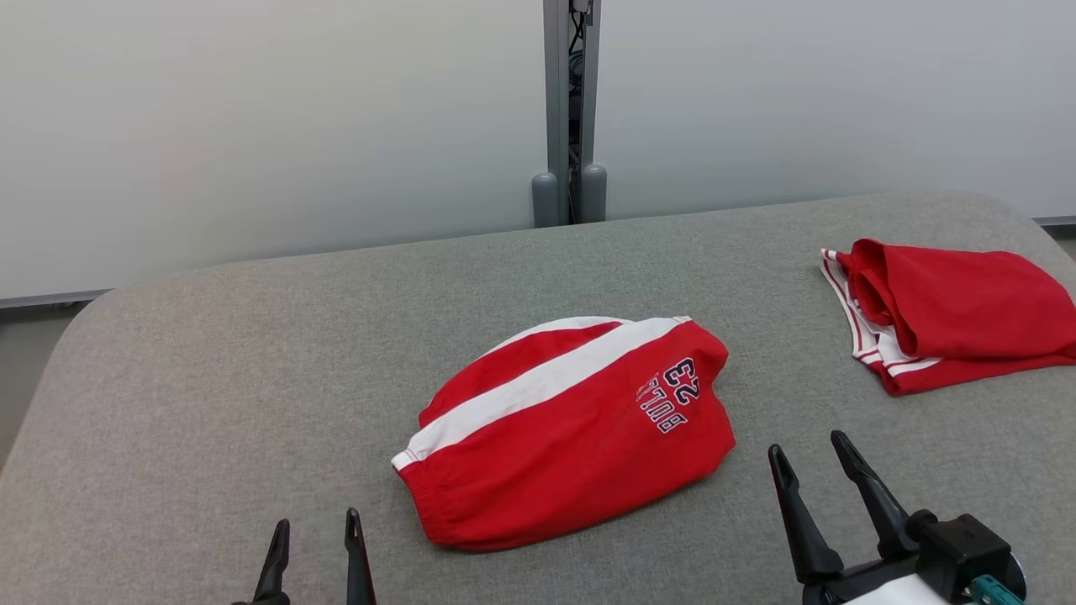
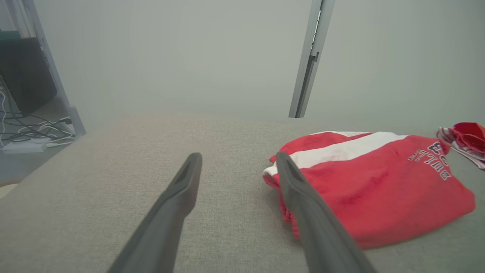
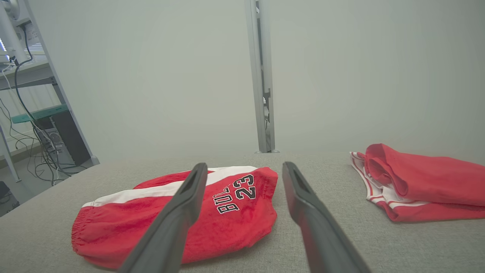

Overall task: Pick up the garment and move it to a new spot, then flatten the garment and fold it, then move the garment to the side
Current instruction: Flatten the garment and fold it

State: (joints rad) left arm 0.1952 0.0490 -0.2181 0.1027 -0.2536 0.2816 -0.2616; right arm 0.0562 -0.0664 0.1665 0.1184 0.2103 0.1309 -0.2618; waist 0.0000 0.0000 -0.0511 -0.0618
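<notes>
Folded red garment lay mid-way across the grey table. Left gripper and right gripper sat near it, jaws spread, empty. Another red bundle lay far right.

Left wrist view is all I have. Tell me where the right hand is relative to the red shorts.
Observer: The right hand is open, off the right end of the red shorts and nearer the robot, not touching them.
Operator: Describe that red thing cut off at my right edge.
Observer: A second red garment, loosely folded with white-striped trim, lies at the right side of the table, apart from the shorts.
Operator: Confirm my finger isn't on the shorts.
Observer: In the head view the left hand is open and left of the shorts, with bare table between.
</notes>
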